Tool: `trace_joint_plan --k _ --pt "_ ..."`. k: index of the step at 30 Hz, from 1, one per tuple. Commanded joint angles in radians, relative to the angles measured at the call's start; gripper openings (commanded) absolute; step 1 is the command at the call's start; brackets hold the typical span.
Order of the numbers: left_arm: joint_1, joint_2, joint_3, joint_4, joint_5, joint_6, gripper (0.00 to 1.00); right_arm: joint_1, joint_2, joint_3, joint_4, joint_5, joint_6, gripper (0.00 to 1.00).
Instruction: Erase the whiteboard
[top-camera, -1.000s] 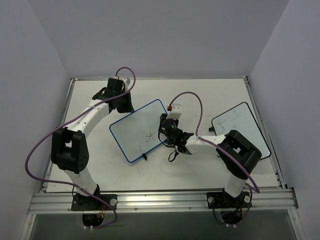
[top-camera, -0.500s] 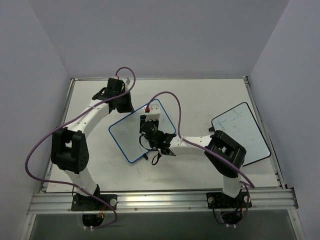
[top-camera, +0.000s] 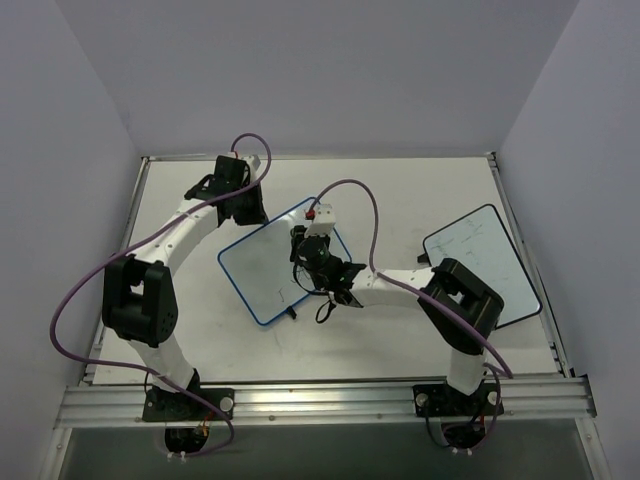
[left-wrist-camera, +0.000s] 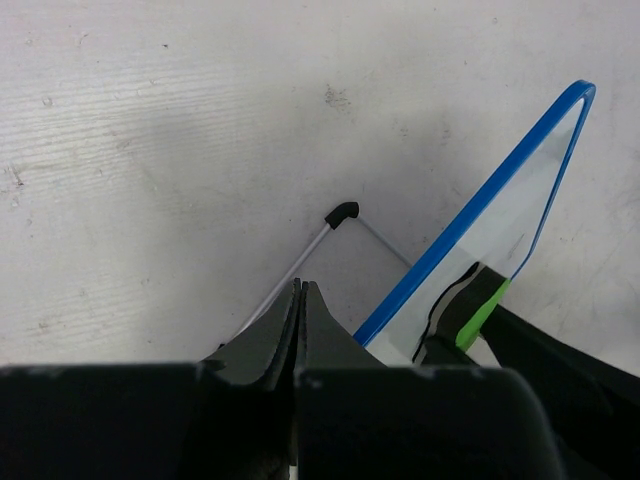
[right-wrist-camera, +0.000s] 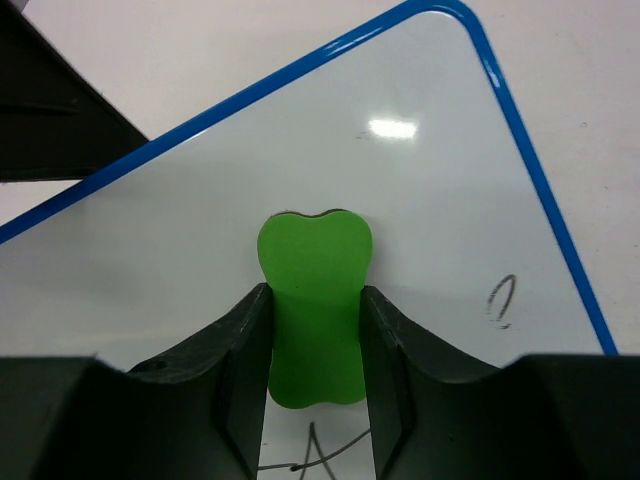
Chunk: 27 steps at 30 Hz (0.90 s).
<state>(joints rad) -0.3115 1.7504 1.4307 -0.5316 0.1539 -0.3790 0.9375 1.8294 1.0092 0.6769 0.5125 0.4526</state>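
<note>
The whiteboard (top-camera: 262, 268) with the thin blue frame lies tilted in the middle of the table; it also shows in the right wrist view (right-wrist-camera: 400, 180) and the left wrist view (left-wrist-camera: 515, 215). My right gripper (top-camera: 318, 255) is shut on a green eraser (right-wrist-camera: 313, 290) and presses it flat on the board's upper right part. Black scribbles remain right of the eraser (right-wrist-camera: 502, 300) and below it (right-wrist-camera: 312, 452). My left gripper (top-camera: 244, 205) is shut at the board's far left edge. Its tips (left-wrist-camera: 300, 292) lie beside the board's wire stand and black foot (left-wrist-camera: 343, 212).
A second white board with a black frame (top-camera: 482, 262) lies at the table's right side, beside the right arm's elbow. The table's raised edges run along the back and both sides. Purple cables loop over both arms.
My right gripper swept the eraser left across the board, then came back a little to the right and farther up. The mark on the lower part of the board looks thinner. The left arm stayed still.
</note>
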Motion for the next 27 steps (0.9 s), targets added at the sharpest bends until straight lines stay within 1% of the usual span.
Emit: trace_joint_plan --k 1,16,27 --pt "-0.017 -0.020 -0.009 -0.027 0.033 0.017 0.02 -0.058 -0.001 -0.070 -0.085 -0.009 0.018 0.00" --pt "-0.018 -0.012 -0.009 -0.025 0.030 0.015 0.02 -0.123 -0.074 -0.213 -0.056 -0.011 0.049 0.00" --pt "-0.020 -0.009 -0.006 -0.028 0.022 0.015 0.02 -0.170 -0.134 -0.294 -0.051 -0.031 0.040 0.00"
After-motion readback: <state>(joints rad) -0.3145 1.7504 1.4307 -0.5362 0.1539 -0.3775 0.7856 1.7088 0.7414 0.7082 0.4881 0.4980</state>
